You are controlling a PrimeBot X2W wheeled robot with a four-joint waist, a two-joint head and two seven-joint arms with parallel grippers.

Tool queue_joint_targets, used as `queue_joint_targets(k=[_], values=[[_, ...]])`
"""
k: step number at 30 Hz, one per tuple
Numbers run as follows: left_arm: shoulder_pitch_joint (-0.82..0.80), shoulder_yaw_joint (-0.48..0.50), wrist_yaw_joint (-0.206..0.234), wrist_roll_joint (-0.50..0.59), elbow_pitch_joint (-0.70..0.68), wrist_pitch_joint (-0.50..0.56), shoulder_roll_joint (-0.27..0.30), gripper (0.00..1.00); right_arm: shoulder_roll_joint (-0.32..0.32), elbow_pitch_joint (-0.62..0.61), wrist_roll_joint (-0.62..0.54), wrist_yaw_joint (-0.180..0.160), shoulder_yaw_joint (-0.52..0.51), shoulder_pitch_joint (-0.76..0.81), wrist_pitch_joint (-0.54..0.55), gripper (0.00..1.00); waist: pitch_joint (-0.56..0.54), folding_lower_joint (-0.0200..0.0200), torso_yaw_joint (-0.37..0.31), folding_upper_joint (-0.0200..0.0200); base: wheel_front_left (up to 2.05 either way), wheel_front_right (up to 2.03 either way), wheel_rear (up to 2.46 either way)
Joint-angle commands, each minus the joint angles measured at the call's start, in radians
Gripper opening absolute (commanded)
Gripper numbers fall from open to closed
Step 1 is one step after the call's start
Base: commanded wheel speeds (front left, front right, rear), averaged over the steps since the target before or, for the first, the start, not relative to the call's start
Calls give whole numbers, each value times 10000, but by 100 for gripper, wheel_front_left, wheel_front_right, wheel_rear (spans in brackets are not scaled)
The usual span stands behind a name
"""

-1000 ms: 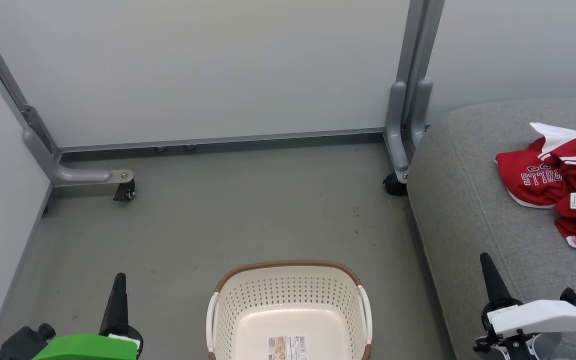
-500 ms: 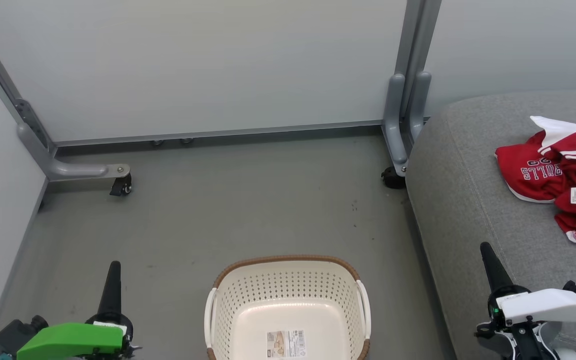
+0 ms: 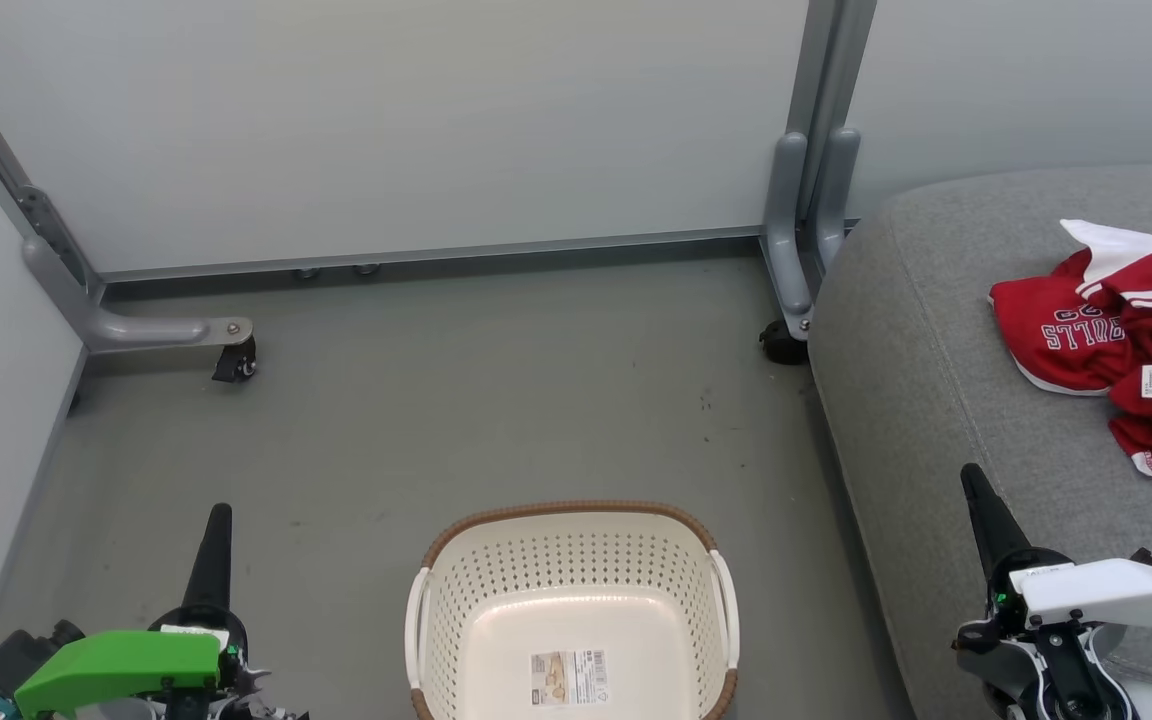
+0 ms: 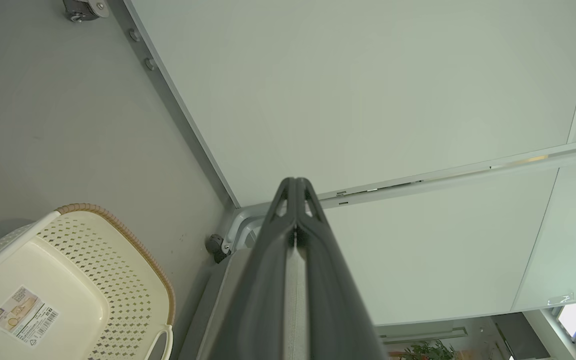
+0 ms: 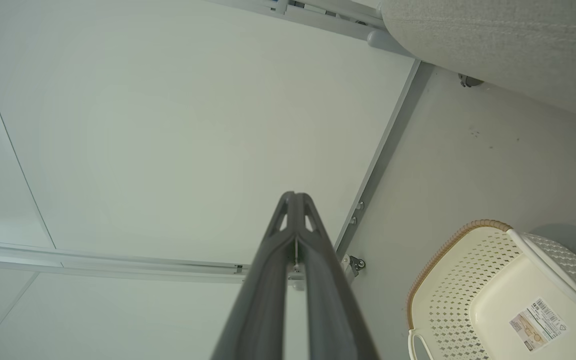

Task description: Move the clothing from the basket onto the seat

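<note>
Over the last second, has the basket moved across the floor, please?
No. The basket keeps its spacing from the partition's left caster; the head view shifted, so the camera moved.

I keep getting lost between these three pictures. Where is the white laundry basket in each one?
Head view: the basket is at the bottom centre.
Left wrist view: the basket fills the lower left corner.
Right wrist view: the basket fills the lower right corner.
Shared landmark: the black castor at the corner of the seat.
</note>
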Motion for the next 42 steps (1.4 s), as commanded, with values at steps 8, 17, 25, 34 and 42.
queue_joint_targets(k=[8,17,25,34,42], values=[[-428,154,-65,-787,31,222,78,0,-63,47,782,5,-104,-309,214,0,111,0,-37,0,0,0,0],[-592,261,-87,-1436,111,397,68,0,-58,99,1451,4,-188,-477,401,0,228,0,-75,0,0,0,0],[-742,350,-93,-1981,165,564,57,0,-54,145,2012,4,-253,-621,548,0,333,0,-110,0,0,0,0],[-806,434,-106,-2299,198,653,40,0,-44,176,2356,4,-296,-659,668,0,411,0,-135,0,0,0,0],[-808,451,-105,-2274,197,671,23,0,-32,177,2338,4,-309,-661,678,0,411,0,-135,0,0,0,0]])
